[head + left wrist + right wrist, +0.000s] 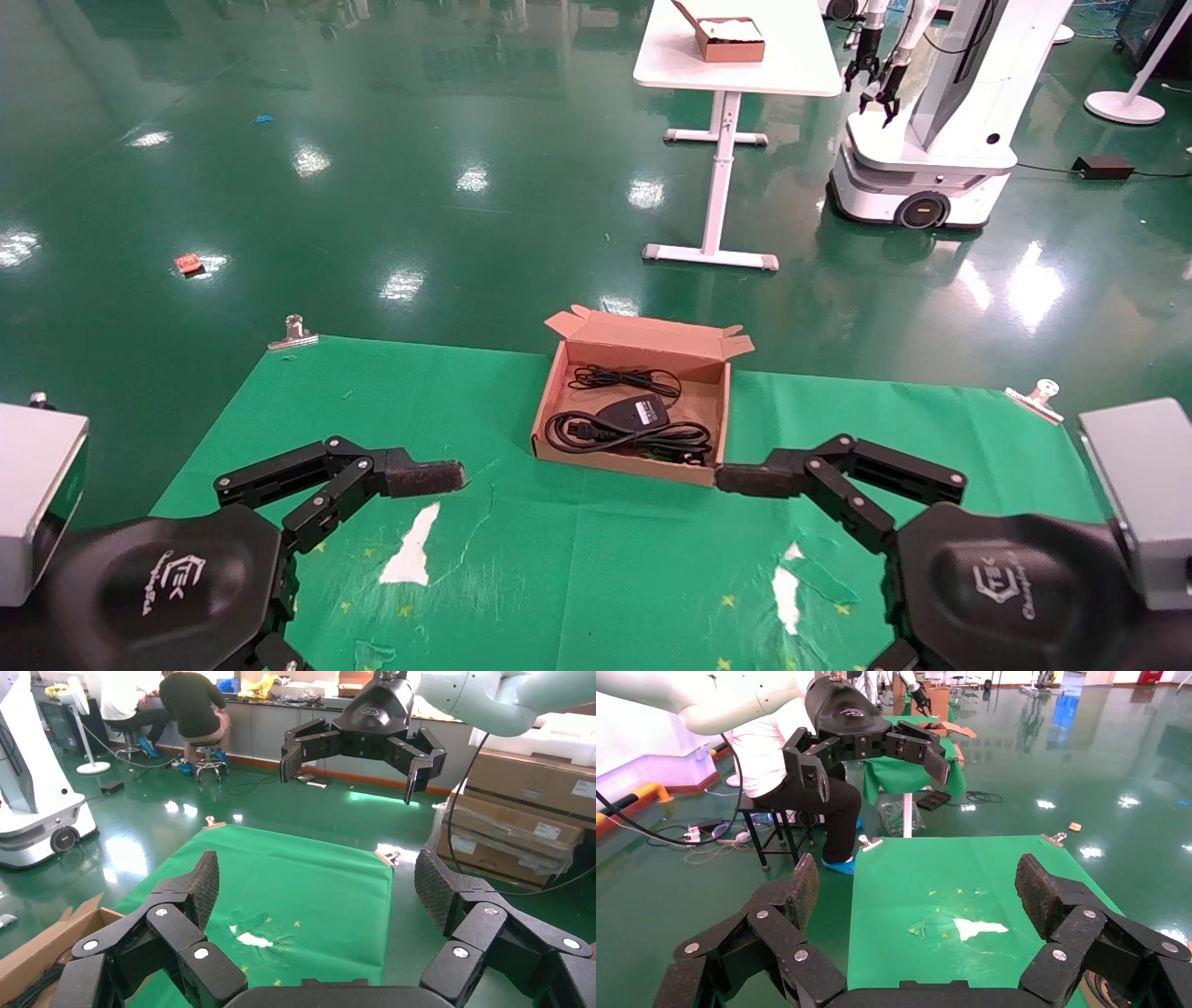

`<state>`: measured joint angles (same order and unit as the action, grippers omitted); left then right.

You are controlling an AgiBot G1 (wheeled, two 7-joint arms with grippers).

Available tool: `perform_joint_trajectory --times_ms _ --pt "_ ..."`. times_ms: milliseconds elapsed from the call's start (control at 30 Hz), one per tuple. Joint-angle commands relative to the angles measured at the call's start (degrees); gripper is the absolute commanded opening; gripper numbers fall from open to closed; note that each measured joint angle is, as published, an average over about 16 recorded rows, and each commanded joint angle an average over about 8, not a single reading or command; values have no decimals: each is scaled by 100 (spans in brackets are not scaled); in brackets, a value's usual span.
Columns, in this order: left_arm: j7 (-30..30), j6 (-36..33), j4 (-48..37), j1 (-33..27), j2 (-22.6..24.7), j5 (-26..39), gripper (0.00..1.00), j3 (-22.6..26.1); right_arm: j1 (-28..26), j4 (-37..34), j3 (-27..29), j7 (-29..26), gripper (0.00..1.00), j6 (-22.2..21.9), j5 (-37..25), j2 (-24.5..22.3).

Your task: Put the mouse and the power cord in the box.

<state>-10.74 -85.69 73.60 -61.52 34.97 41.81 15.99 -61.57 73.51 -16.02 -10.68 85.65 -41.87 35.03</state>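
The box (610, 462) stands open on the green cloth at the middle far side, its lid flapped back. Inside lies the black mouse (633, 409) with its thin cable (622, 377) coiled behind it. The thick power cord (605, 434) is bundled in the box in front of the mouse. My left gripper (318, 881) hangs open over the cloth left of the box, one finger (424, 477) pointing toward it. My right gripper (919, 881) is open too, with a finger (754, 479) close to the box's near right corner. Neither holds anything.
The cloth (577, 578) has torn white patches (410, 550) and is clipped at its far corners (294, 334). Beyond, on the green floor, stand a white table (736, 70) with a smaller brown box (731, 39) and another robot (931, 140).
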Motion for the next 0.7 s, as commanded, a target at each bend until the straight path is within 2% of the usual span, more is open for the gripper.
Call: perform_joint_trajectory --times_ms 33,700 --pt "0 1 -1 -1 1 1 100 1 -1 -2 -1 1 100 -1 -1 1" --pt "0 2 -5 -4 4 5 100 4 -7 -10 -5 6 100 -8 -8 7"
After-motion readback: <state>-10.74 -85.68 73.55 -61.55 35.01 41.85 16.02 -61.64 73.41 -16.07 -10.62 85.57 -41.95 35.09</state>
